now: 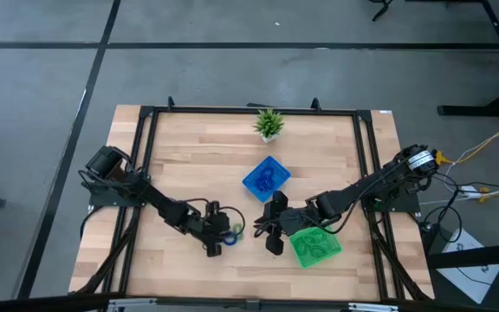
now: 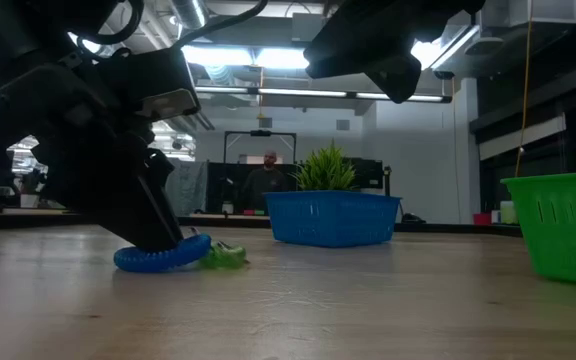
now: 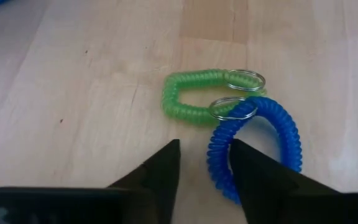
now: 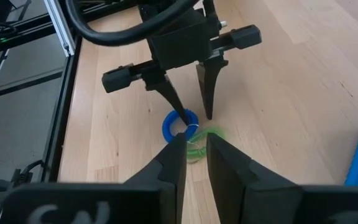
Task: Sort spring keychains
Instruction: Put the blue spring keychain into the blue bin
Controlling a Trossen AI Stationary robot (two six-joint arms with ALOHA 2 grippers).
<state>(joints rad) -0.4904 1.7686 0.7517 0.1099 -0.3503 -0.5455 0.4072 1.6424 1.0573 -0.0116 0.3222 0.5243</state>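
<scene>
Blue spring keychain (image 3: 257, 146) and green one (image 3: 194, 93) — touching, flat on wood.

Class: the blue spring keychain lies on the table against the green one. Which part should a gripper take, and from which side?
Grip the blue spring keychain on the coil arc farthest from the green spring keychain, coming straight down with one finger inside the loop. It lies flat, and its metal ring end overlaps the green one. The left gripper now straddles the side arc near the metal ring.

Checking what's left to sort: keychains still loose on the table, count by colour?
Blue spring keychain: 1, with one of the left gripper's fingers inside its loop
Green spring keychain: 1
Total loose on the table: 2
</scene>
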